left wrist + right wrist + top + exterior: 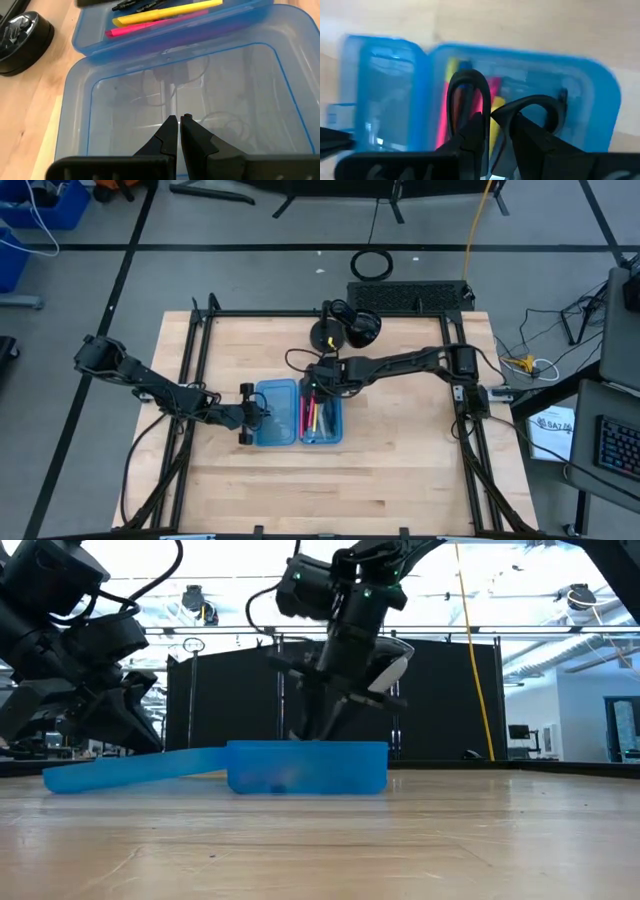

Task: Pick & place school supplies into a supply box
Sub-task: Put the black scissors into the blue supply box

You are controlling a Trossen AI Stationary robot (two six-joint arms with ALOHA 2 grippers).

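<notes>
The translucent blue supply box [300, 413] lies open on the table. Its right half [530, 80] holds a yellow pen [165, 12], a pink-red pen [150, 26] and a black one [135, 5]. The lid half [190, 100] is empty and slants down to the table [110, 772]. My left gripper [179, 121] is shut over the lid's inner face. My right gripper [496, 131] hovers over the far end of the filled half [314, 387], shut on the black-handled scissors [467, 95]. Their blades are hidden. My left gripper has its shut fingertips [170, 125] over the lid's inner face near the outer rim; I cannot tell whether they touch it. My right gripper pinches the scissors just behind the two handle loops [535, 110] and comes from above, slanting down. The handles point down into the filled half, over the pens. The fingers hide the place of contact.
Two black round objects [328, 335] [362, 328] sit on the table just beyond the box, near my right arm. A black frame [200, 330] runs along the table's edges. Bare wood lies on the near side [340, 490].
</notes>
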